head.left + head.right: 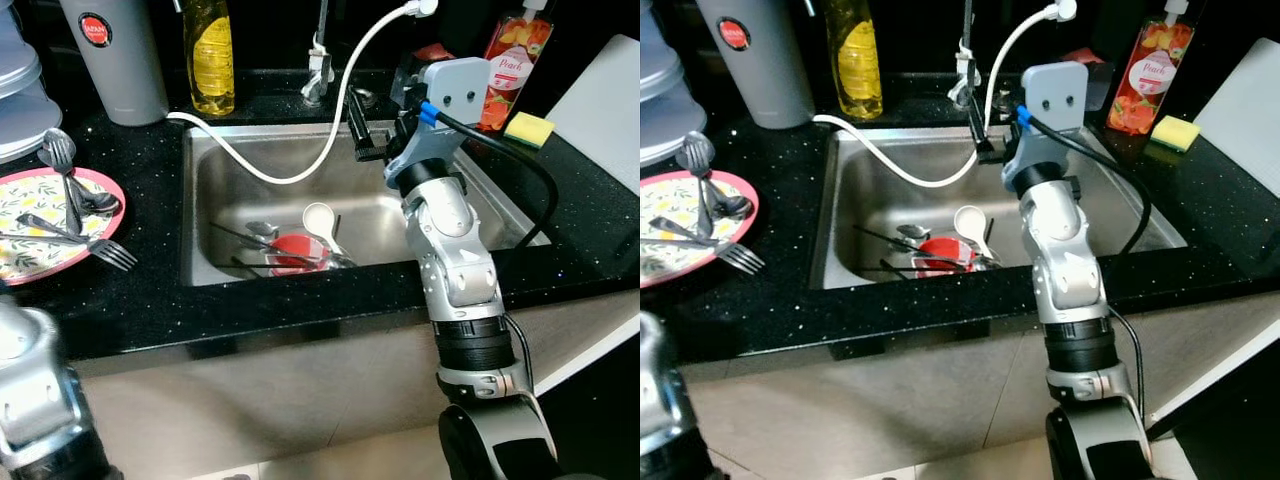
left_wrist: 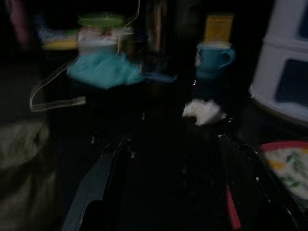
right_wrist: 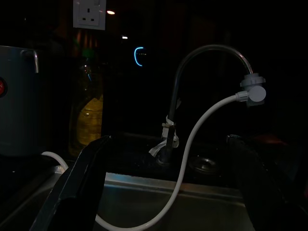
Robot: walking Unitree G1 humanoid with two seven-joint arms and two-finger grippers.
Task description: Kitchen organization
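Right gripper [image 1: 362, 135] raised over the sink [image 1: 215, 175], fingers apart and empty, aimed at the tap [image 3: 202, 62]. Below them lie a red bowl [image 1: 293, 250] and white ladle [image 1: 322, 222], awaiting sorting beside the bench plate [image 1: 40, 225].

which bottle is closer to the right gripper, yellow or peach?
The peach-label bottle. It stands beside the right gripper at the sink's back right; the yellow bottle stands beyond the faucet.

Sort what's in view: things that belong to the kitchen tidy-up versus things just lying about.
Job: red bowl and white ladle in the sink; forks and spoons on the floral plate; right gripper, open.

Lying about: yellow bottle, sponge, grey canister.
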